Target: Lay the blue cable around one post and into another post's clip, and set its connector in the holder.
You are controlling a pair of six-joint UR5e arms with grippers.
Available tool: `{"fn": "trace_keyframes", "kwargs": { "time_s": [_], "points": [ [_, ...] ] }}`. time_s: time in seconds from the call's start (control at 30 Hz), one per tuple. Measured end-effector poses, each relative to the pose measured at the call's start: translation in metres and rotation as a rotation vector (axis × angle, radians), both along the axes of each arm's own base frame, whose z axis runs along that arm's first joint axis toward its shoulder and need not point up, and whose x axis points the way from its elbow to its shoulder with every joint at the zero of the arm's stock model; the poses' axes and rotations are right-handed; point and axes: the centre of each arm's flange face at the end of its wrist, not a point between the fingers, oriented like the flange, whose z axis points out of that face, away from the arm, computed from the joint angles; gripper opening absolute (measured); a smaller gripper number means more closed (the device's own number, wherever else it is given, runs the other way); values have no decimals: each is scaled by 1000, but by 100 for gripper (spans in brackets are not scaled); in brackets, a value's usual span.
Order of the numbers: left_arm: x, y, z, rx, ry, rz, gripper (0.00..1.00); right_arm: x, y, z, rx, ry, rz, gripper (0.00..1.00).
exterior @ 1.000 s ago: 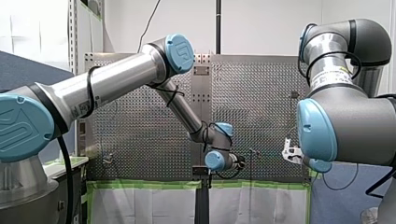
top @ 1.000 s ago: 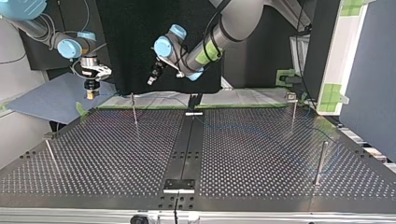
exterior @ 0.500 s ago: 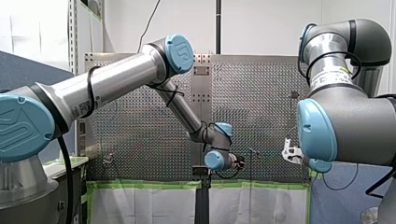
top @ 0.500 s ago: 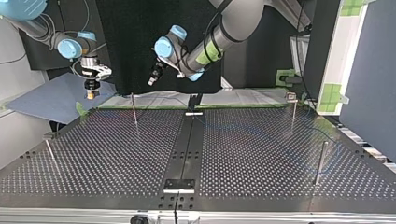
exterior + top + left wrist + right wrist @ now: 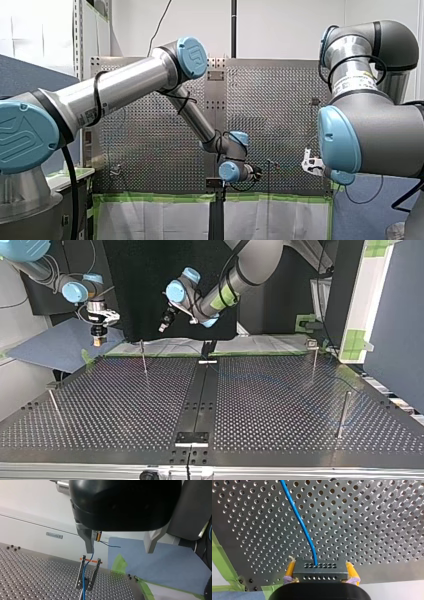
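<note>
The connector was clamped in the right gripper, at the top view's upper left, seemingly kept off the table for placing. The left gripper was spread apart above the clip, between whose prongs the cable was already lodged.

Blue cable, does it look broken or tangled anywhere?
Nothing stands out. The blue cable leaves the connector in my right gripper in one smooth curve. Ahead of my open left gripper, it passes between the prongs of the clip without a kink.
</note>
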Motion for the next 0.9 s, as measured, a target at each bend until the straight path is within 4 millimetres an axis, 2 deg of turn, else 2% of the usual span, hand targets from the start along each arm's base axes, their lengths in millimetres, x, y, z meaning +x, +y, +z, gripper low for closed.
{"fn": "trace_keyframes", "kwargs": {
  "time_s": [0.3, 0.33, 0.53, 0.9],
  "points": [
    [1, 1, 0, -1, 0, 1, 99, 0, 0, 0, 0, 0, 0, 0],
    [1, 1, 0, -1, 0, 2, 97, 0, 0, 0, 0, 0, 0, 0],
    [0, 10, -2, 11, 7, 16, 97, 0, 0, 0, 0, 0, 0, 0],
    [6, 30, 32, -43, -46, 41, 97, 0, 0, 0, -1, 2, 0, 0]
  ]
}}
